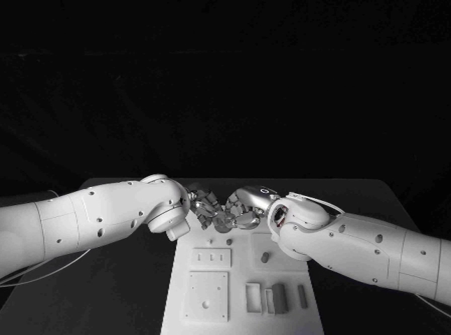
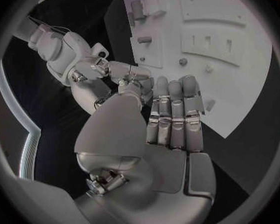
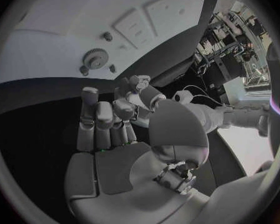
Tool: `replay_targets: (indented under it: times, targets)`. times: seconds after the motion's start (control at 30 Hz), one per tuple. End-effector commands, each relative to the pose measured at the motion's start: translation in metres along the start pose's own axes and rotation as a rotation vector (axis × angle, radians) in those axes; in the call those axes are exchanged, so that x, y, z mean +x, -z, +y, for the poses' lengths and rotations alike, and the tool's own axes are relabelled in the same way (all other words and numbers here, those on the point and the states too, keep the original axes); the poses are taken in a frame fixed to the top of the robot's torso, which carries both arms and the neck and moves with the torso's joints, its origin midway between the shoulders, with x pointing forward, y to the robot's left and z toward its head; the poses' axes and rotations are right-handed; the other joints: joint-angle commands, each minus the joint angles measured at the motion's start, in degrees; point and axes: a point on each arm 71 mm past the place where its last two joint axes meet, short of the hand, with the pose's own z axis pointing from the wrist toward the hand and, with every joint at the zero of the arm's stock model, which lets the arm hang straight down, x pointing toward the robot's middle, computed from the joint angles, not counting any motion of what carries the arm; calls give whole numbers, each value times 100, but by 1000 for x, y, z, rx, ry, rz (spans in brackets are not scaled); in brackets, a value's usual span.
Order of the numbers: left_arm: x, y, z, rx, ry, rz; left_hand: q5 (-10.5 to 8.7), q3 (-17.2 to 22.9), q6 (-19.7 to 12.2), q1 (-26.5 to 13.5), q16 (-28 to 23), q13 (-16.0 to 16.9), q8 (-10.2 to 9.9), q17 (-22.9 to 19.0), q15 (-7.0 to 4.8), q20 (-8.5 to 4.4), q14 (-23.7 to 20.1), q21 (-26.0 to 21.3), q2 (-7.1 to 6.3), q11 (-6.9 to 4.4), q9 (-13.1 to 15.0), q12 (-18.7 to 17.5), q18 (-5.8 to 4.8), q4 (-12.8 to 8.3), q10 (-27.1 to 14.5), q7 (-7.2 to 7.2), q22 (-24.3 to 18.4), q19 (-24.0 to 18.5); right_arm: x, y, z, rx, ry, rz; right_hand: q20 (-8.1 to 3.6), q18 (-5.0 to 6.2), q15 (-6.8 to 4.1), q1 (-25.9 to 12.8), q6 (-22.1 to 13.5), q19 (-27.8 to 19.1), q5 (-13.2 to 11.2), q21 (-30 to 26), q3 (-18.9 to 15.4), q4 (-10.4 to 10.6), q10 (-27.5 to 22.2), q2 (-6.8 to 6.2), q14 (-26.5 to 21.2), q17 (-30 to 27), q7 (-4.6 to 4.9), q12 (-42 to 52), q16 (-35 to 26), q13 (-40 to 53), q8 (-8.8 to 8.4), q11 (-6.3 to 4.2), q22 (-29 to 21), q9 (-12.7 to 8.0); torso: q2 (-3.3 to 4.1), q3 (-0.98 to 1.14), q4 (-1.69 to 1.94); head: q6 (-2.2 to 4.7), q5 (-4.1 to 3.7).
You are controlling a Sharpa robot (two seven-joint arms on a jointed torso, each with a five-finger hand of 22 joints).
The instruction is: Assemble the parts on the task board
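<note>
The white task board lies lengthwise in the middle of the table. My left hand and right hand meet fingertip to fingertip over its far end. In the left wrist view the left hand has its fingers straight and side by side, and the right hand touches its thumb tip. The right hand also has extended fingers, with the left hand at its thumb. Whether a part sits between the tips is hidden. A gear and small pegs rest on the board.
Near me the board carries upright blocks and a raised plate with slots. A short peg stands by my right forearm. Black table shows on both sides of the board, and cables run along both arms.
</note>
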Motion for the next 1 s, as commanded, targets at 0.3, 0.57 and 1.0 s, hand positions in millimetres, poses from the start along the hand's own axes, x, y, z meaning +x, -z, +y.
replay_targets:
  times: [0.3,0.57,1.0]
  targets:
    - [0,0,0,0,-4,-9,300,289,-109,780,-13,-118,-137,-113,50,55,-128,-172,66,94,-36,-96,40,-9,-103,77,10,-60,-1,-1,3,-11,21,-8,-12,80,-31,-57,54,19,23,0,36,8,12,9,12,-11,17,-40,1,7,15,-32,75,11,2,-2,4,33,-10]
    - [0,-1,-1,5,21,-2,367,432,-258,900,14,-247,-233,-143,72,77,-168,-216,30,177,-71,-262,42,-13,-219,157,39,-71,-1,-1,3,-11,21,-7,-13,80,-32,-56,57,19,31,-1,43,7,15,9,15,-13,15,-41,0,7,15,-33,75,14,5,-1,2,21,-11]
    - [0,-1,0,-3,84,7,454,534,-247,928,53,-331,-231,-159,80,88,-185,-237,49,186,-64,-347,40,0,-172,158,81,-65,-1,-1,4,-10,20,-12,-14,80,-32,-61,60,21,41,-3,51,11,18,12,18,-16,14,-43,-2,7,13,-34,75,17,5,2,4,16,-11]
